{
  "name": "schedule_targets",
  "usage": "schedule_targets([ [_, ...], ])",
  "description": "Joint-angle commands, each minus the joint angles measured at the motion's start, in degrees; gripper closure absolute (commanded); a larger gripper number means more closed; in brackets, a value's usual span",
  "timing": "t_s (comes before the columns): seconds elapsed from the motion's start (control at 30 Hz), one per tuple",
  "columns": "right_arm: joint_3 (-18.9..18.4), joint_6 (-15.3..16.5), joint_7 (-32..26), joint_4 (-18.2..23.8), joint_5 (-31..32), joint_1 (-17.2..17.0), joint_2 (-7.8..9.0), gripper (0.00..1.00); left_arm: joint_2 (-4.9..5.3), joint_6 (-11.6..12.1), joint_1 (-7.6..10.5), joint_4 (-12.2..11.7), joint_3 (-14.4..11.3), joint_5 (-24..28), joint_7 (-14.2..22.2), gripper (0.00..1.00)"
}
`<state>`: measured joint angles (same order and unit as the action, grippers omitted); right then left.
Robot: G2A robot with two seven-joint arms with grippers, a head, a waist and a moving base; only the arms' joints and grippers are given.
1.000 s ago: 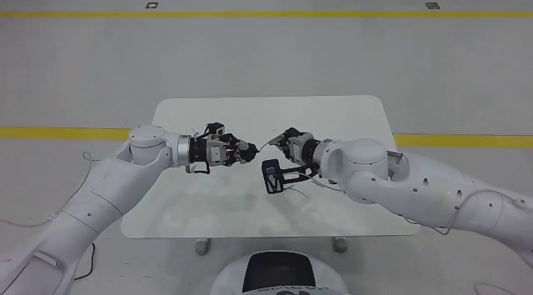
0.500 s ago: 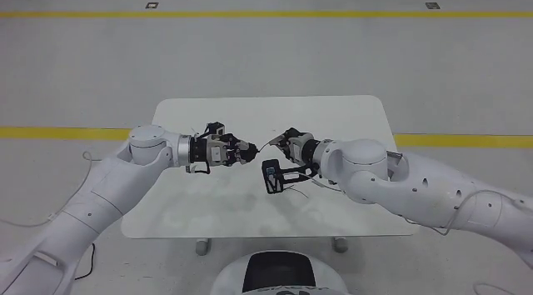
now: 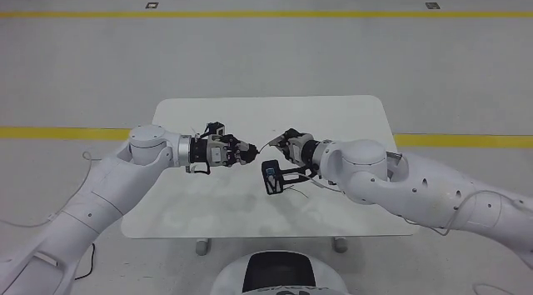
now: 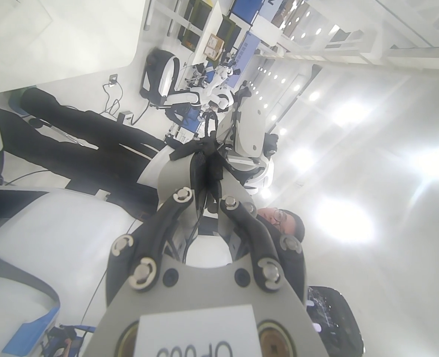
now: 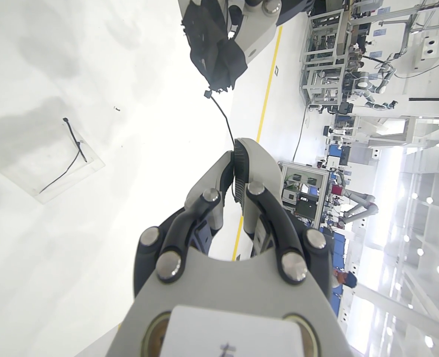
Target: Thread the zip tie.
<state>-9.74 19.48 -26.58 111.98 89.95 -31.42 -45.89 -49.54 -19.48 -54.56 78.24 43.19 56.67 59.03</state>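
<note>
R gripper (image 5: pixel 234 154): jaws pinched tight on the zip tie (image 5: pixel 222 113), clamping its tail end. The free part arcs up and out to the small head, which sits right at the L tips. L gripper (image 4: pixel 206 154): fingertips covered in black wrap (image 5: pixel 212 50) and pressed together. Can't tell if the head is actually pinched or just touching them. Both grippers are nose to nose in the air over the mid area of the white table (image 3: pixel 350 120), w/ the tie bridging the short gap btwn them. A 2nd zip tie (image 5: pixel 73 145) lies flat on a clear sheet (image 5: pixel 26 177) on the tabletop, well apart from both grippers.
</note>
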Motion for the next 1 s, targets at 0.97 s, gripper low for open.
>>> schedule_targets([
  [0.97, 0.0, 0.0, -0.3, 0.4, 0.0, -0.8, -0.07, 1.0, 0.19, 0.0, -0.75, 0.7, 1.2, -1.2, -0.5, 1.0],
])
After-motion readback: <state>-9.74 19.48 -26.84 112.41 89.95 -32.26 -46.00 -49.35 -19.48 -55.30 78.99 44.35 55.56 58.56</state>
